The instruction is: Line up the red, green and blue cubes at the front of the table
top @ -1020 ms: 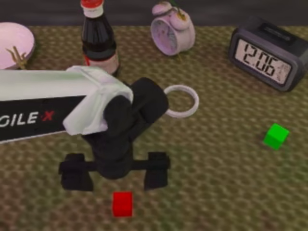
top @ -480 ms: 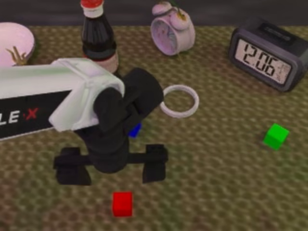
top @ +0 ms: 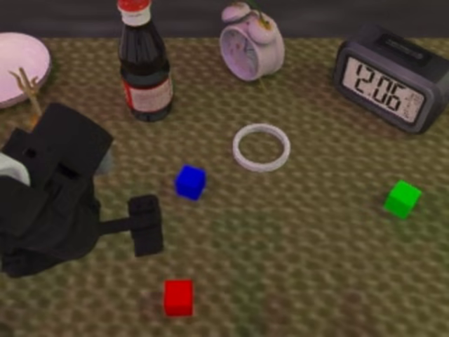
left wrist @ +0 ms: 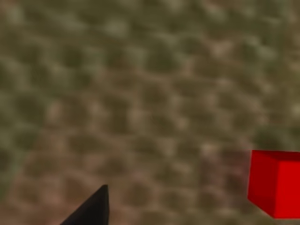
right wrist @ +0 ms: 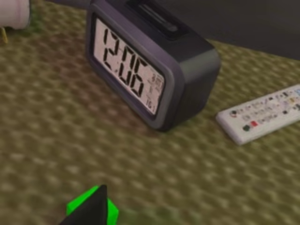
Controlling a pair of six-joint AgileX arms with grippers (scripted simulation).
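Your left gripper (top: 105, 232) sits over the table (top: 316, 281) at its left edge, about midway between back and front. Only one black finger (top: 145, 225) shows clear of the wrist from above, so you cannot tell how wide the jaws stand; nothing shows in its grasp. Your right arm is out of the top view, and its wrist camera shows just one dark fingertip (right wrist: 89, 208), so its opening is also unreadable.

The red cube (top: 178, 297) lies near the front edge, left of centre, and appears in your left wrist view (left wrist: 275, 183) resting on the table. The blue cube (top: 190, 182) sits farther back, well apart from red and free of the finger. The green cube (top: 402, 199) rests near the right edge, apart from both.

Along the back edge you have a plate (top: 17, 67) in the left corner, a bottle (top: 144, 67), a round alarm clock (top: 251, 43) and a digital clock (top: 389, 81). A white ring (top: 261, 147) lies beside blue. A remote (right wrist: 262, 117) lies near the digital clock.
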